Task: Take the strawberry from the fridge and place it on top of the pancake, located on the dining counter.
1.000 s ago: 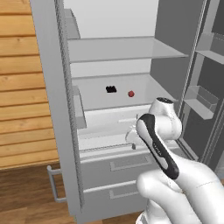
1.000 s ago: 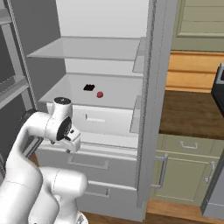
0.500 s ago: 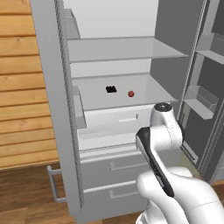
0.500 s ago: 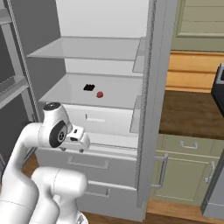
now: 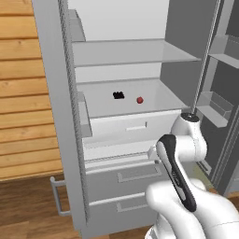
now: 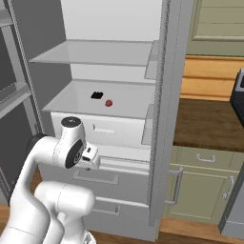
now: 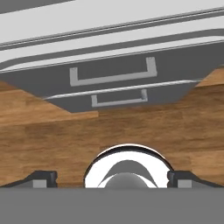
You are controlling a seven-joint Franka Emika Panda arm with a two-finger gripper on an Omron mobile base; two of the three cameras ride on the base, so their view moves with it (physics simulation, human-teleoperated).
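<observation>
- Strawberry (image 5: 139, 100) on the fridge (image 5: 60, 116) middle shelf (image 6: 128, 102), just beside a small black object (image 5: 118, 95).
- Fingers (image 7: 42, 178) spread wide, empty, aimed down at the drawers (image 7: 113, 76).
- Best to lift the hand level, then straddle the berry alone.

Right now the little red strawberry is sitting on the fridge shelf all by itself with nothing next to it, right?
Not quite. The strawberry is on the fridge shelf, but it isn't alone: a small flat black object lies beside it, apart from it. The left base view shows both.
</observation>
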